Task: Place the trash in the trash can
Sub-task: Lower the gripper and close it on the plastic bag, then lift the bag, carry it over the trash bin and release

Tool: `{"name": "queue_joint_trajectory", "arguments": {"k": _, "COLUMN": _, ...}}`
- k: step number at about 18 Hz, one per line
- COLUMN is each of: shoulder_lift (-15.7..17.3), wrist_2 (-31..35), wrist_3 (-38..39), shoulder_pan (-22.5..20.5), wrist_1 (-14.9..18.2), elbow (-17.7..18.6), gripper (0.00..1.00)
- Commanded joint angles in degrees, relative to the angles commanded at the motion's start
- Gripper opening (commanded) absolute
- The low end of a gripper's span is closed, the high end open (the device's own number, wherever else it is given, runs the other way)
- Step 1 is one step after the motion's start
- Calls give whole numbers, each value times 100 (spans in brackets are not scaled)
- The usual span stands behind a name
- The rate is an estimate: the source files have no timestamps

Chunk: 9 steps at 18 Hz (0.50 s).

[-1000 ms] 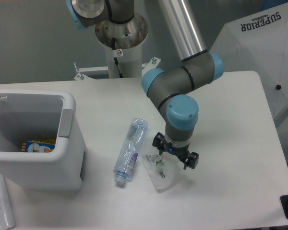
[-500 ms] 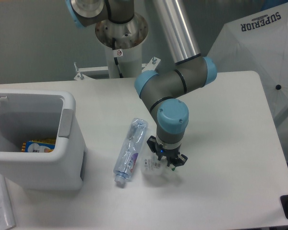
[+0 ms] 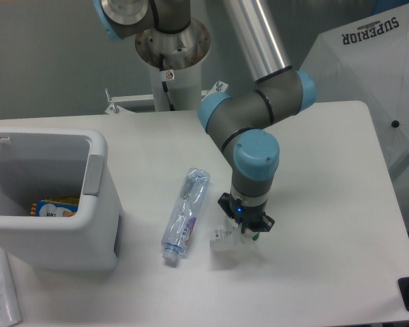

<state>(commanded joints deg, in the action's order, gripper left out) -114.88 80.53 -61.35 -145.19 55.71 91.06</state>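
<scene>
Camera view is showing the white table [image 3: 327, 163] carrying a light-grey trash can [image 3: 68, 228] at the left, with a yellow-and-blue packet [image 3: 53, 207] lying inside, its print unreadable. A white fabric at far right is reading "SUPERIOR" [image 3: 372, 30]. The bottle [image 3: 185, 215] is lying mid-table. Just right of it, the gripper [image 3: 244, 230] is apparently pinching the crumpled wrapper [image 3: 225, 240].

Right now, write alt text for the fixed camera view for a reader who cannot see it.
The gripper is down on a crumpled clear wrapper on a white table. A crushed plastic bottle lies to its left, apart from it. At far left stands a light-grey trash can.
</scene>
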Motion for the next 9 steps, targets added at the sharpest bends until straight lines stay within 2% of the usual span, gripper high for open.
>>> {"name": "queue_joint_trajectory", "arguments": {"k": 2, "shoulder_lift": 132, "wrist_2": -430, "wrist_3": 87, "shoulder_pan": -53, "wrist_1": 298, "elbow": -255, "gripper": 0}}
{"name": "queue_joint_trajectory", "arguments": {"k": 5, "shoulder_lift": 247, "wrist_2": -976, "wrist_3": 657, "shoulder_pan": -36, "wrist_1": 712, "elbow": -755, "gripper": 0}}
{"name": "queue_joint_trajectory", "arguments": {"k": 7, "shoulder_lift": 352, "wrist_2": -1336, "wrist_3": 992, "shoulder_pan": 0, "wrist_1": 809, "elbow": -993, "gripper": 0}}
{"name": "queue_joint_trajectory", "arguments": {"k": 9, "shoulder_lift": 580, "wrist_2": -1723, "wrist_3": 1282, "shoulder_pan": 17, "wrist_1": 810, "elbow": -1020, "gripper": 0}}
